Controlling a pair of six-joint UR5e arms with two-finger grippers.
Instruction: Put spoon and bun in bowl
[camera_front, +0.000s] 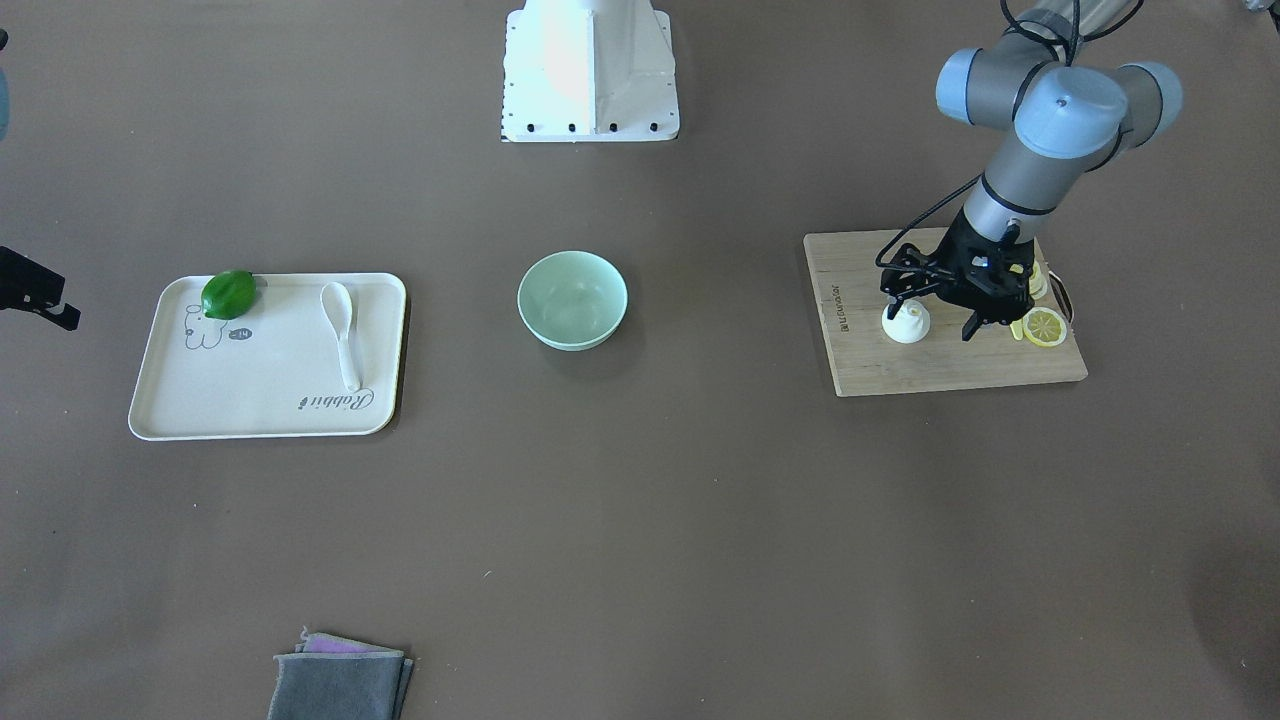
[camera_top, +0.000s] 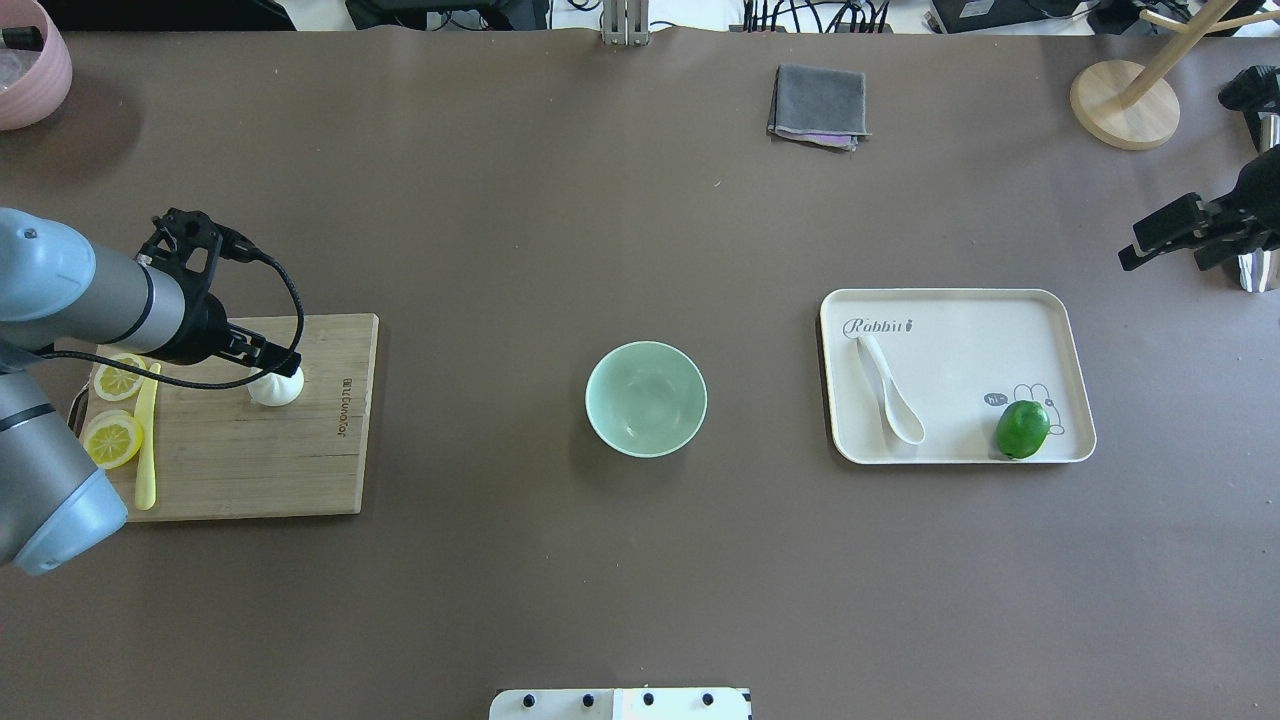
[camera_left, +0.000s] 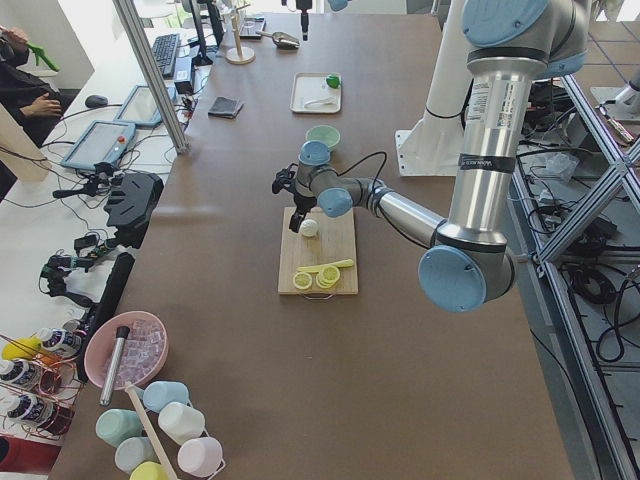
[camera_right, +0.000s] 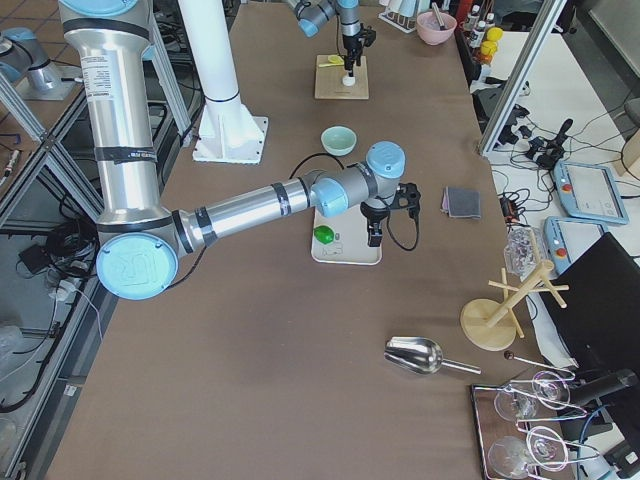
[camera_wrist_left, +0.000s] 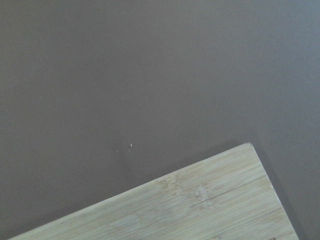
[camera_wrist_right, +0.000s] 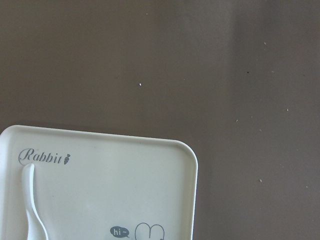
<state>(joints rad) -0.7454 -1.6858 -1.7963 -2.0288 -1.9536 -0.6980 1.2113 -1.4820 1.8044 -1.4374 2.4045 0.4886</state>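
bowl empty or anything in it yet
Empty: the bowl shows only its bare inside. The spoon lies on the tray, the bun on the cutting board.

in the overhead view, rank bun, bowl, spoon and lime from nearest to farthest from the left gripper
From the left gripper:
1. bun, right beside it on the cutting board
2. bowl, at the table's centre
3. spoon, on the tray, on its bowl side
4. lime, at the tray's far end
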